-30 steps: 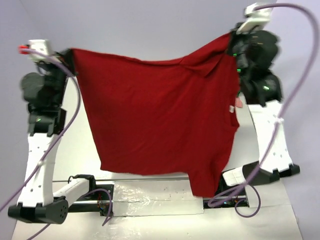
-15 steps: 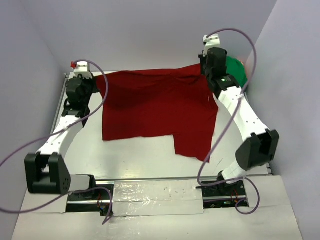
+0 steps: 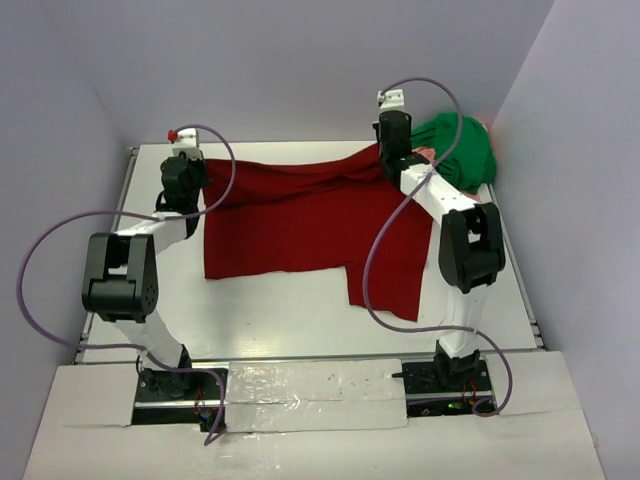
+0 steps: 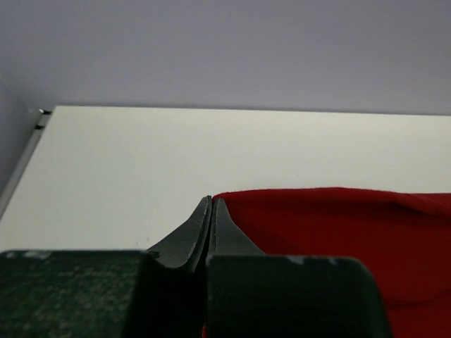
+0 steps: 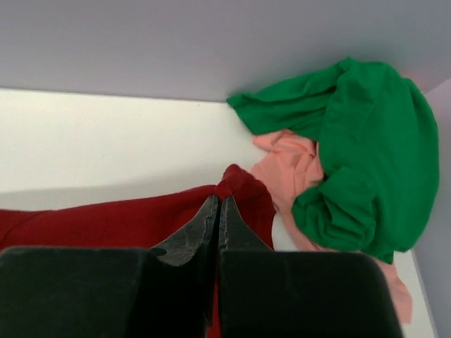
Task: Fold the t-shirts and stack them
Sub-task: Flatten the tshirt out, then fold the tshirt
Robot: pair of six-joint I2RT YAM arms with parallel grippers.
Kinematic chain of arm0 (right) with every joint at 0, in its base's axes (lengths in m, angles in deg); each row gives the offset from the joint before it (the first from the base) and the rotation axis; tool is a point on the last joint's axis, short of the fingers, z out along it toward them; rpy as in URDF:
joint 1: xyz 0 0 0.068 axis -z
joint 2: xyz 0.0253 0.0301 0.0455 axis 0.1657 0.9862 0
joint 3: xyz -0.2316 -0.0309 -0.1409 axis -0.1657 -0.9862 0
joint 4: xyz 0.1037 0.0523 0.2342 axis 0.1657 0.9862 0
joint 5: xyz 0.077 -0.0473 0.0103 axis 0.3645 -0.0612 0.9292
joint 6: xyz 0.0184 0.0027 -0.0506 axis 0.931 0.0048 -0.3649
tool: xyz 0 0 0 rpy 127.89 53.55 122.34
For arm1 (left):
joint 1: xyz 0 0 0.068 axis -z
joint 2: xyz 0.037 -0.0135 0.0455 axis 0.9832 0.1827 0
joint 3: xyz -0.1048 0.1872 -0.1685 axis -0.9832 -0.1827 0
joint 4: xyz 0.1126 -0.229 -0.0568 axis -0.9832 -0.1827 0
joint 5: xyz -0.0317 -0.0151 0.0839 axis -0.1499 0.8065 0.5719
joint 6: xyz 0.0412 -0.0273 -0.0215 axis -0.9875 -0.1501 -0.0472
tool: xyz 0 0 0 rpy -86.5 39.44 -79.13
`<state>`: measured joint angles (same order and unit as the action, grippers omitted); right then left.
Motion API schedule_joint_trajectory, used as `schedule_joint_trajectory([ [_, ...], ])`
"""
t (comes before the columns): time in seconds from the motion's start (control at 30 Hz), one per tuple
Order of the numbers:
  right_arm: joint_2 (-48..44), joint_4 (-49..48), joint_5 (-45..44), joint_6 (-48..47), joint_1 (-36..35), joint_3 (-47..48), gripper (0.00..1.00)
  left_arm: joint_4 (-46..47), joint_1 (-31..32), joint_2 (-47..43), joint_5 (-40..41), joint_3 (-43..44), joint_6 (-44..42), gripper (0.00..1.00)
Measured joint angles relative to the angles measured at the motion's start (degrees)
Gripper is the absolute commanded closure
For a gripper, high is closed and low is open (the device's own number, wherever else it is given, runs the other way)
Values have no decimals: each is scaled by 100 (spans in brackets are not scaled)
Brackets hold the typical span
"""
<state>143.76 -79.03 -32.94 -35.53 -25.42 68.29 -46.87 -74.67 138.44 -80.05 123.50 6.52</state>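
Left end effector (image 4: 210, 211) and right end effector (image 5: 218, 208) pinch the dark red t-shirt (image 3: 300, 220); you have nothing folded yet.

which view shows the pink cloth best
The right wrist view: the salmon-pink cloth lies partly under the green t-shirt, with its folds plain. The top external view shows only a pink sliver of it beside the green heap. The left wrist view does not show it.

A white table (image 3: 290, 310) sits inside pale purple walls (image 3: 300, 60). The light is soft and even. Shiny tape (image 3: 300, 385) runs along the near edge.
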Motion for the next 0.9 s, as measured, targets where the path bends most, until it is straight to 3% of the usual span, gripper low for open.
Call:
schedule_joint_trajectory([
  [0.33,874,-1790,-929,-505,-232,822,100,1773,256,1193,970,717,-852,100],
  [0.5,1207,-2524,-1113,-734,-297,1102,100,2065,363,1635,1211,1163,-1075,100],
  [0.9,2406,-1932,-828,-490,-264,2594,100,1412,308,2741,981,2966,-968,100],
])
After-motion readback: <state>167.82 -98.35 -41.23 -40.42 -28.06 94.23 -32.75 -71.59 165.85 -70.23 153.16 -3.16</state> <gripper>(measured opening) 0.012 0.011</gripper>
